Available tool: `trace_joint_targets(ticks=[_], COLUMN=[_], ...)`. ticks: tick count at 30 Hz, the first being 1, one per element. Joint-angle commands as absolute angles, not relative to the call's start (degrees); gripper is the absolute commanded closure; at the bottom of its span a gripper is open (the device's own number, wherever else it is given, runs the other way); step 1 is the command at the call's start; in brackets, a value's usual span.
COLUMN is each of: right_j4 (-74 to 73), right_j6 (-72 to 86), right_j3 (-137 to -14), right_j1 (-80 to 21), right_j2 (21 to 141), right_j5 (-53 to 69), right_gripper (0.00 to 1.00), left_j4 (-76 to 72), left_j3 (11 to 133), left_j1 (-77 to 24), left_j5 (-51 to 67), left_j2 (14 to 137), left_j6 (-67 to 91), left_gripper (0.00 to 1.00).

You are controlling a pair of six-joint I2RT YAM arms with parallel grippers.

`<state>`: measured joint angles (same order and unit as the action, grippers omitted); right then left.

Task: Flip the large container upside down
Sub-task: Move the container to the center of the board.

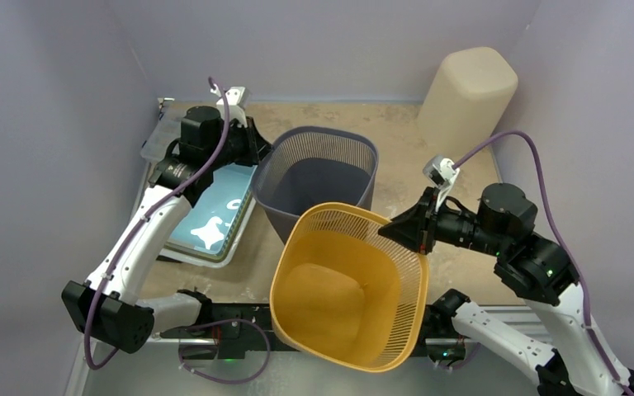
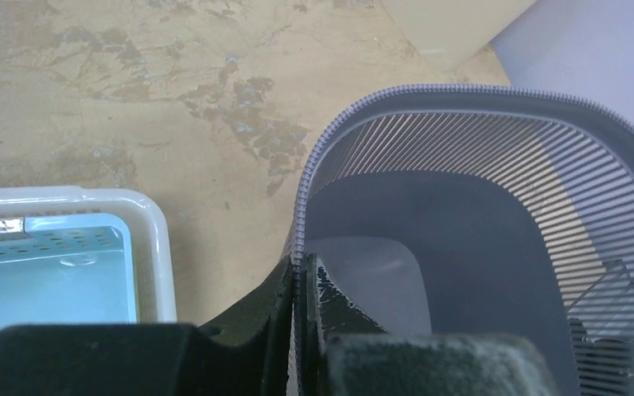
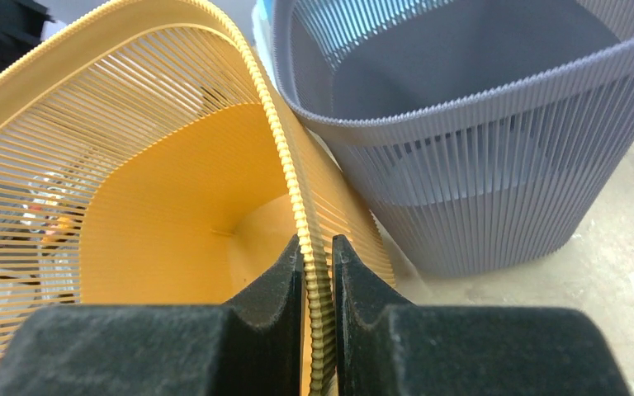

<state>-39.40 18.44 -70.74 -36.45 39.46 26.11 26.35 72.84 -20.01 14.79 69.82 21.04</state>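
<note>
1. The yellow slatted basket (image 1: 347,289) is up off the surface (image 1: 396,136) and tilted. Its open mouth faces the overhead camera and its base hangs near the front edge, between the two arm bases. It looks the bigger of the two baskets, so I take it as the large container.
2. The right tool (image 1: 414,233) has it, clamped on the ribbed rim at the basket's right side. The right wrist view shows one of the fingers (image 3: 281,276) inside the rim and the other outside, pinching it tight.
3. Just beyond stands the grey slatted basket (image 1: 318,177), upright, with its near wall touching or all but touching the yellow rim.
4. The left tool (image 1: 260,153) is clenched on the grey basket's left rim. I'd say it is holding that one steady.
5. To the left lies a white tray (image 1: 243,235) with a pale blue inside. In the far right corner stands a beige bin (image 1: 466,95), its closed end showing on top.
6. As I judge it, the basket is not being flipped, since the mouth is still facing up.
7. The next move calls for keeping the yellow basket's mouth facing up and keeping clear of the grey basket. Then the basket goes down onto open surface and the tool lets go. A thin rim in a pinch grip could slip, so slow movement is the call.
</note>
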Motion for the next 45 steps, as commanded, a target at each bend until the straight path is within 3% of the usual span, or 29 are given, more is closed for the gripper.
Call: trace_joint_targets(ticks=[1,8,16,31,45], right_j4=[-34.4,-34.3,-34.89,-43.12,-47.65], right_j6=[20.51,20.79,21.28,27.79,45.48], right_j3=[-72.13,-72.68,-73.05,-75.98,-75.91], right_j1=[-36.39,-36.43,-36.39,-36.43,-36.39], right_j2=[39.7,40.33,40.77,45.89,46.89], right_j5=[20.77,19.18,16.66,-3.29,-24.24], right_gripper=[1.0,1.0,1.0,1.0,1.0], left_j4=[31.23,33.02,31.36,36.49,36.8], left_j3=[74.0,74.14,75.84,98.71,103.75], left_j1=[-20.04,-22.58,-24.55,-23.59,-17.82], left_j5=[15.46,14.84,6.68,-15.51,-17.85], left_j2=[71.85,73.83,75.77,94.0,99.26], left_j6=[17.93,16.44,20.86,25.48,26.23], left_gripper=[0.91,0.79,1.0,1.0,0.97])
